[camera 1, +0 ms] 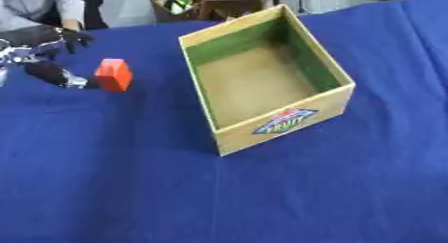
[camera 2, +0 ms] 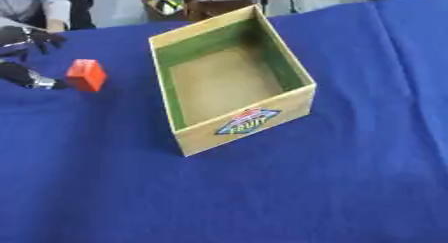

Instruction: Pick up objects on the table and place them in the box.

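Note:
A red block (camera 1: 114,74) stands on the blue cloth at the left, well apart from the box. My left hand (camera 1: 39,49) comes in from the left edge just beside it, open, with the fingers (camera 1: 72,37) spread above and the thumb tip (camera 1: 73,81) at the block's lower left side; nothing is held. The wooden box (camera 1: 284,121) with green inner walls and a fruit label on its front sits in the middle, and nothing lies inside it. My right hand shows in neither view.
The blue cloth (camera 1: 262,197) covers the whole table. Beyond the far edge stands a brown crate (camera 1: 179,4) with small items. A person's sleeve (camera 1: 66,2) is at the far left corner, off the table.

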